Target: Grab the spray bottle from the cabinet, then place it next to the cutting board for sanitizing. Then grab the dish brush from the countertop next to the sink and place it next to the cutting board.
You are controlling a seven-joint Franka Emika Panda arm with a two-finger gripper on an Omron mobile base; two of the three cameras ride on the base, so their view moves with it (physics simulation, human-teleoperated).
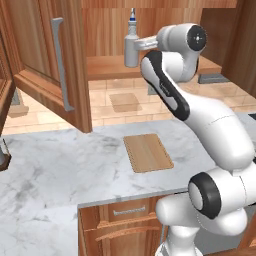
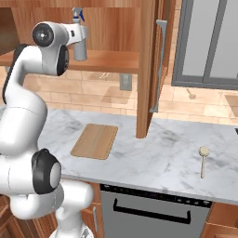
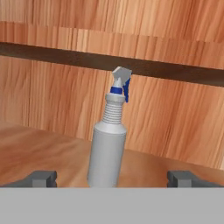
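Wood-panelled cabinet up top, door swung open. You've got the gripper spread wide, holding nothing, its tips either side of the spray bottle (upright on the shelf, centre frame). Cutting board lies mid-desk; dish brush lower right.

Home kitchen, rendered. Evidence: white marble countertop over wooden drawer fronts, warm brown wall cabinet with bar handle, beige tiled backsplash. A grey dishwasher front sat under the countertop's front edge; cutting board lay on the slab.
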